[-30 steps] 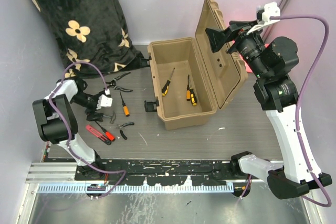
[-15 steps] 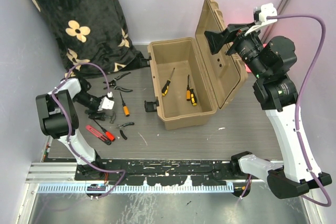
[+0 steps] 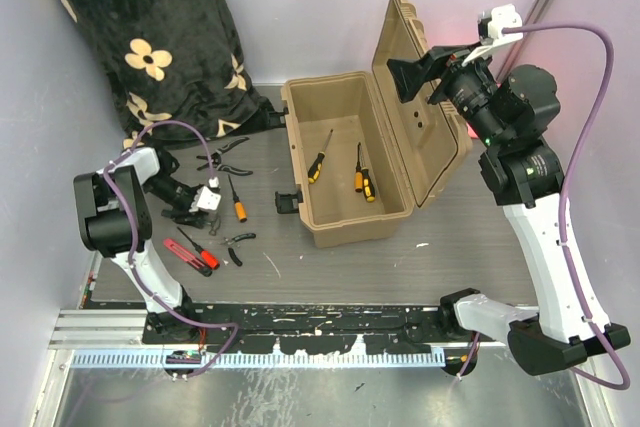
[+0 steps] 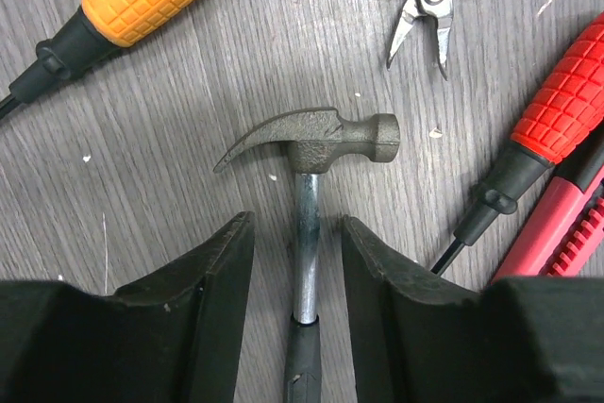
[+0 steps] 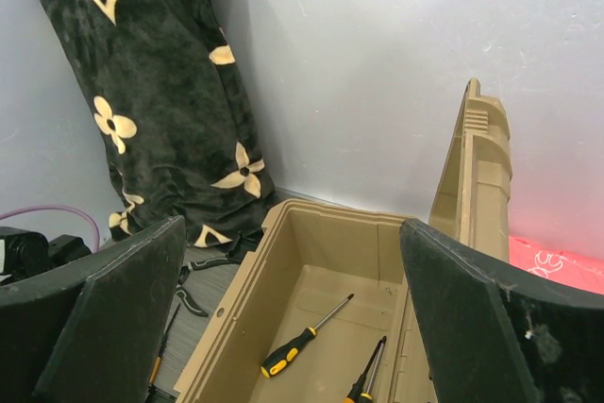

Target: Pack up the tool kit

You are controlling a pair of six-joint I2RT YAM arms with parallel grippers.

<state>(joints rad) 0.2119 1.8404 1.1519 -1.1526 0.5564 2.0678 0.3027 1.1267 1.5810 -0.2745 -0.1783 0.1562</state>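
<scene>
Toolbox [image 3: 352,227] is standing open near the tabletop's far edge; I'm holding the left gripper [image 4: 297,224] open astride the hammer [image 4: 311,143] shaft, right gripper [image 5: 293,228] hovering open by the lid [image 3: 430,147].

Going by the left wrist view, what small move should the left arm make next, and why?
Probably close the left gripper onto the small dark-headed, metal-shafted hammer. Its shaft lies centred between the open fingers with a gap on each side, so nothing is gripped yet. A firm hold has to come before lifting it toward the open tan plastic toolbox.
</scene>
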